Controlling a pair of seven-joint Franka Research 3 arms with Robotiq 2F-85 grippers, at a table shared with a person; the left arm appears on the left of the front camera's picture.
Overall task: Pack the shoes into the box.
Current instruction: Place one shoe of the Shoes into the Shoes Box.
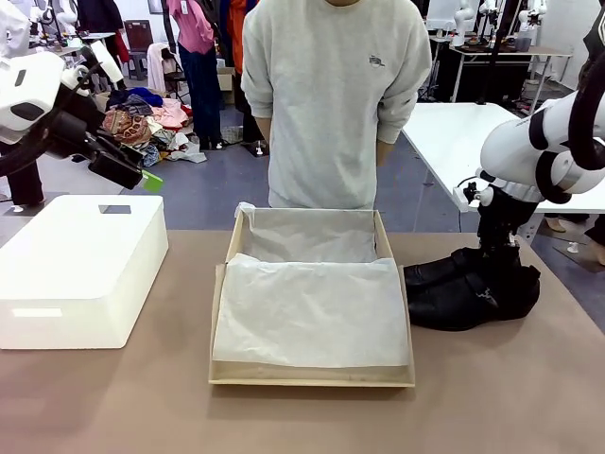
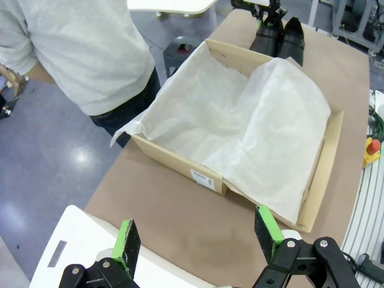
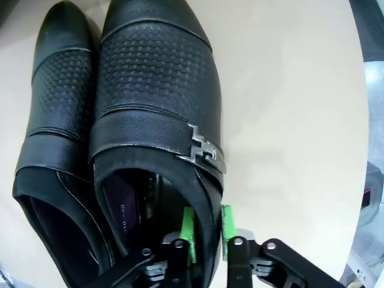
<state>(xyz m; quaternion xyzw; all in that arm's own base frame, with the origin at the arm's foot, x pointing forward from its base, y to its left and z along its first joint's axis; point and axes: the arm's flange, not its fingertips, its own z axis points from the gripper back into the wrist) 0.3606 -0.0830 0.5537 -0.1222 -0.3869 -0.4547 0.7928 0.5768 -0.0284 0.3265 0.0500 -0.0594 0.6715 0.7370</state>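
The tan box (image 1: 221, 312) lies open mid-table, lined with white tissue; its flap lid lies flat toward me. In the left wrist view the box (image 2: 180, 165) shows its white end label. The two black shoes (image 1: 463, 288) stand side by side right of the box, toes pointing at it. In the right wrist view my right gripper (image 3: 207, 240) is shut on the side wall of the buckled shoe (image 3: 156, 84), one finger inside its opening. The other shoe (image 3: 54, 102) touches it. My left gripper (image 2: 198, 237) hangs open above the white block, holding nothing.
A big white rounded block (image 1: 76, 270) sits on the table's left. A person (image 1: 331, 104) stands at the far edge behind the box, arms down. A white table (image 1: 454, 132) stands behind at right. Bare brown tabletop (image 1: 302, 421) runs along the front.
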